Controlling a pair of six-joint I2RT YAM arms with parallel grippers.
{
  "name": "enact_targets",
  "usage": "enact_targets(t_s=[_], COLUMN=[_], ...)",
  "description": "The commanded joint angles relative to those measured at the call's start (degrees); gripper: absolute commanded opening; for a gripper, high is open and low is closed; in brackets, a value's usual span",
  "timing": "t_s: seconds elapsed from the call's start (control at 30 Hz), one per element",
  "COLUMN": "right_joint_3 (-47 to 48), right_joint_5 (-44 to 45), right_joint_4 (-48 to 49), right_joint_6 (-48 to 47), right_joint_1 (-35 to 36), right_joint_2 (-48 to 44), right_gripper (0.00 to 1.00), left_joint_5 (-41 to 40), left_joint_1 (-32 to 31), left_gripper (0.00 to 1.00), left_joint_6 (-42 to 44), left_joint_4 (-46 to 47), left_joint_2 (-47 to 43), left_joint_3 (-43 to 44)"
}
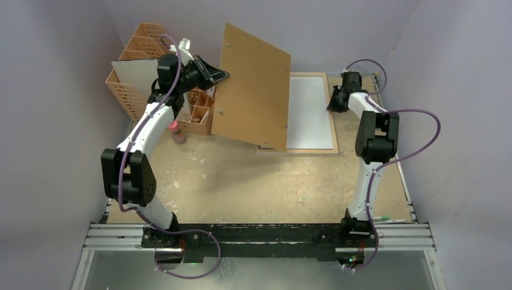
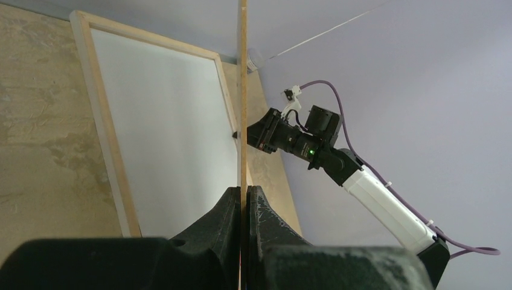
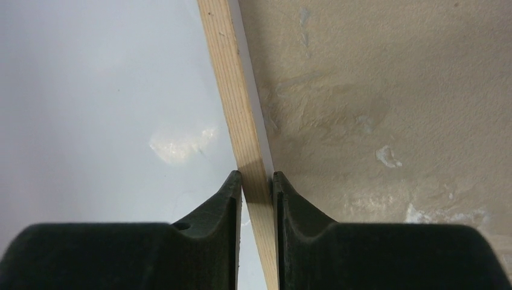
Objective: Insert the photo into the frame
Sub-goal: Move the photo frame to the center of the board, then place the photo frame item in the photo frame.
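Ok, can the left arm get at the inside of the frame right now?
Probably not yet. The left gripper is shut on the brown backing board, holding it tilted over part of the frame; it would have to put that down first.

We find the frame (image 3: 229,78) lying flat at the far side of the table (image 1: 241,187), right of the middle. The fibreboard sheet (image 1: 253,84) hangs tilted over the frame's left part, its left edge pinched in the left gripper (image 1: 220,77). The right gripper (image 3: 256,181) straddles the frame's right rim, one finger on each side. Far left stands the organiser (image 1: 130,96), with a small bottle (image 1: 177,133) just before it.
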Motion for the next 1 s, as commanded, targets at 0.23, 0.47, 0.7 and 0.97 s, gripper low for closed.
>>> enact_targets(t_s=[0.23,0.47,0.7,0.97], right_joint_3=[-18.89,-29.82,-31.21,-38.30], right_joint_5=[-1.16,-2.69,-2.58,-1.76], right_joint_4=[-0.09,4.05,3.50,7.55], right_joint_6=[-2.19,0.26,4.65,20.37], right_joint_1=[5.65,9.80,9.80,8.89], right_joint_2=[-13.77,-19.73,-24.14,-35.87], right_gripper=[0.05,0.05,0.39,0.65], left_joint_5=[3.99,8.25,10.07,3.27], left_joint_1=[-1.38,-1.70,-1.78,-4.73], left_gripper=[0.00,0.00,0.00,0.00], left_joint_6=[-2.78,-2.57,-3.38,-9.30], left_joint_4=[7.28,6.93,6.04,12.13], left_joint_2=[3.10,3.01,3.14,1.36], left_joint_3=[-1.65,-4.22,-7.16,-13.00])
